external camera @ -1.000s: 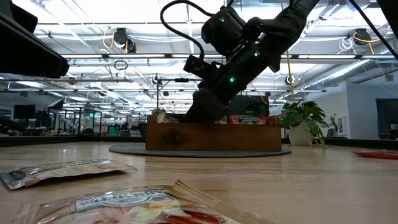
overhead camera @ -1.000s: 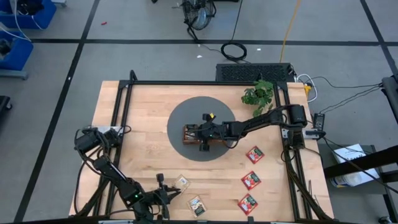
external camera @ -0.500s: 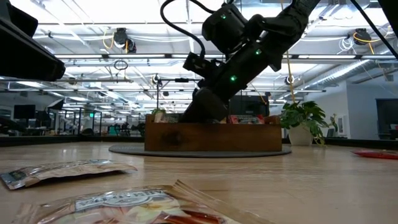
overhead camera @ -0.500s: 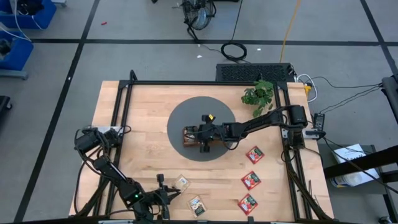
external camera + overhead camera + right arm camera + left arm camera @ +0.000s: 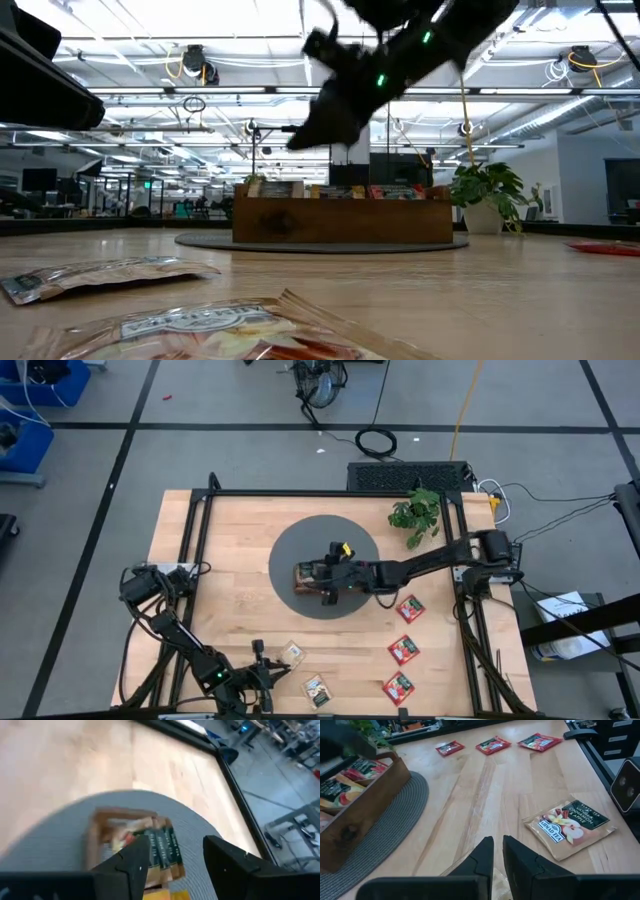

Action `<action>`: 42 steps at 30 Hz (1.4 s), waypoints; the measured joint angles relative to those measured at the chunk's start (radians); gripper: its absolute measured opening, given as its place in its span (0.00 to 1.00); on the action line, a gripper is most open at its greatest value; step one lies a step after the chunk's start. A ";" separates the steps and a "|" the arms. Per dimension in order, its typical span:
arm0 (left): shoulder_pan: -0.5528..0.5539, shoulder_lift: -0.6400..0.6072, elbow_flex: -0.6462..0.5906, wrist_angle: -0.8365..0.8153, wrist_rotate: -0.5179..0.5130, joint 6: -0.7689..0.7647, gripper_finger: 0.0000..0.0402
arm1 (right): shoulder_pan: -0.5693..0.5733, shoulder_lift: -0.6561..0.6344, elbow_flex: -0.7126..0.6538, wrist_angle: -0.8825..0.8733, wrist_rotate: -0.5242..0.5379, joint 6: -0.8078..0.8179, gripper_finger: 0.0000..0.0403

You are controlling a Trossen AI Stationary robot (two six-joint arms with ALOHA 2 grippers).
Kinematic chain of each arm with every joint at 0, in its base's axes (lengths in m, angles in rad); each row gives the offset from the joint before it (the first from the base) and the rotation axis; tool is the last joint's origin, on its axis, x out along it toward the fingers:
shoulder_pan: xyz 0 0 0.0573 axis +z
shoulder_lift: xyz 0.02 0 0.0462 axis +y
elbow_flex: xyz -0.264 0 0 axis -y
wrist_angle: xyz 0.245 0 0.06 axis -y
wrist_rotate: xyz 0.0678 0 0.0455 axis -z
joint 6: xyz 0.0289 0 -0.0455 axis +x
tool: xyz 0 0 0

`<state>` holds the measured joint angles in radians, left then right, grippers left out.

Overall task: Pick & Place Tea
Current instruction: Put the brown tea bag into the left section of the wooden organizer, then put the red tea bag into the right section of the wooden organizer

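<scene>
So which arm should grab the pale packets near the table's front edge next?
Left. Its end effector sits nearly closed beside the pale square tea packets, one lying just ahead. The right end effector is open, above the brown wooden tray.

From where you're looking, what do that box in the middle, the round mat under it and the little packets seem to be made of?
The box looks like brown wood with a matte finish: grain and a dark knot show. The round mat seems woven grey fabric, ribbed in rings. The packets look like glossy printed foil or plastic, catching light.
</scene>
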<state>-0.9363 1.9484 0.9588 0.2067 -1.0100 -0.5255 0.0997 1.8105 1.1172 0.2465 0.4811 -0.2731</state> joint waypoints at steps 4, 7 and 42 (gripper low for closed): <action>0.000 0.000 0.000 0.000 0.000 -0.006 0.12 | 0.038 -0.107 -0.002 -0.107 -0.060 0.059 0.40; 0.000 0.000 0.000 0.005 0.000 -0.004 0.12 | 0.066 -0.179 -0.031 -0.172 -0.089 0.117 0.35; 0.448 -0.068 0.193 0.009 0.497 0.445 0.12 | 0.319 -0.961 -0.890 0.302 -0.353 0.204 0.00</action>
<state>-0.4885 1.8801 1.1515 0.2157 -0.5133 -0.0808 0.4191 0.8497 0.2272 0.5480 0.1280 -0.0689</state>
